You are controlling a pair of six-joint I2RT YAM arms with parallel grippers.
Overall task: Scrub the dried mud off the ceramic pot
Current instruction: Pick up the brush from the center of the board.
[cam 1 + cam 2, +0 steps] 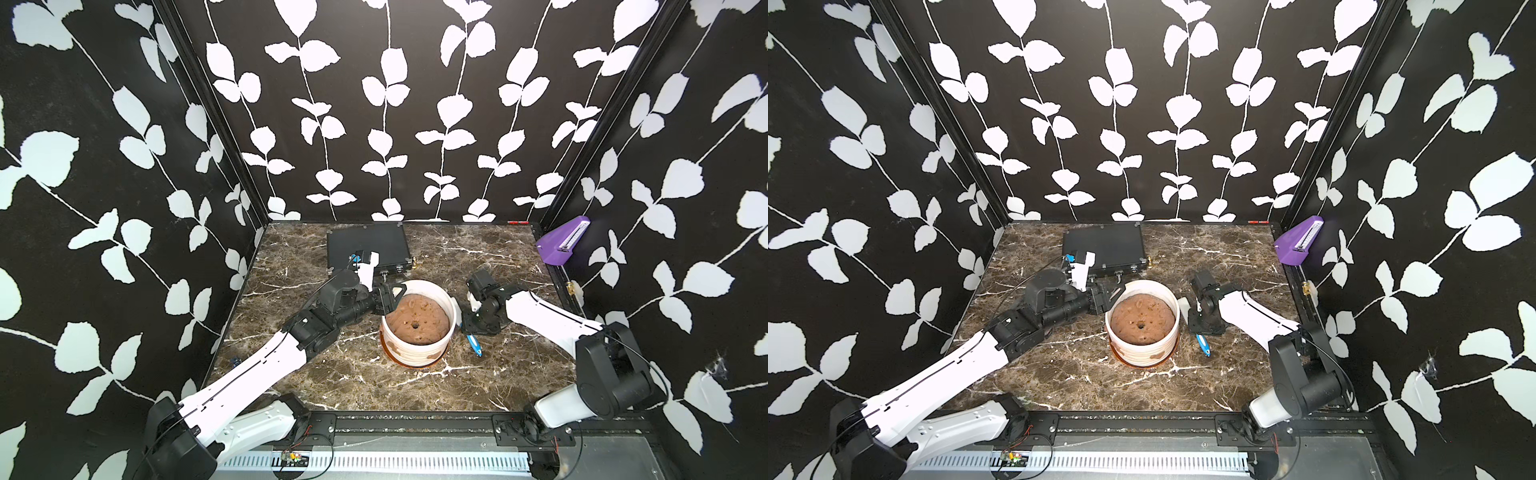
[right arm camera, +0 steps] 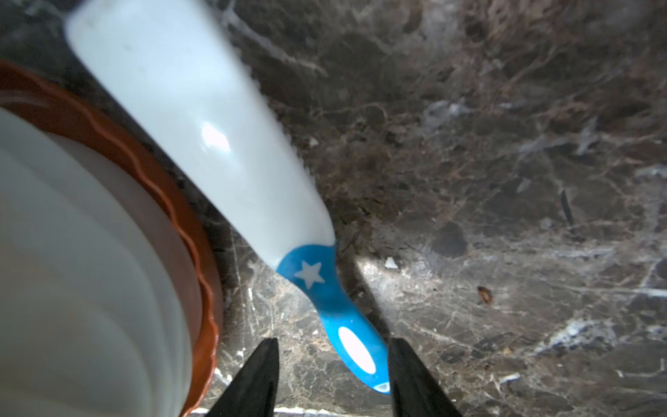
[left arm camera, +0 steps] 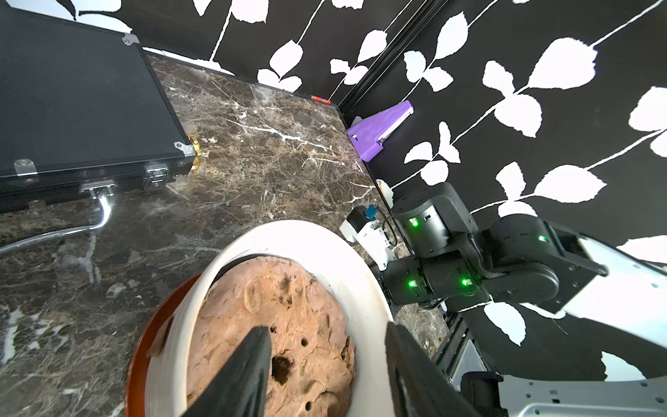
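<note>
ceramic pot point(image 1: 411, 352) mid-table, dried mud point(image 1: 433, 355) on near wall | left gripper point(image 3: 326, 328) above far-left rim, jaws apart | right gripper point(image 2: 334, 341) right of pot, jaws apart around brush point(image 2: 202, 137) handle tip | risks brush swivel from tip-only pinch, pot skating under scrubbing if rim left unclamped

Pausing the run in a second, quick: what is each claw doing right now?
Left claw: open, hovering above the pot rim, gripping nothing.
Right claw: open, brush handle tip between its fingers, not clamped.
</note>
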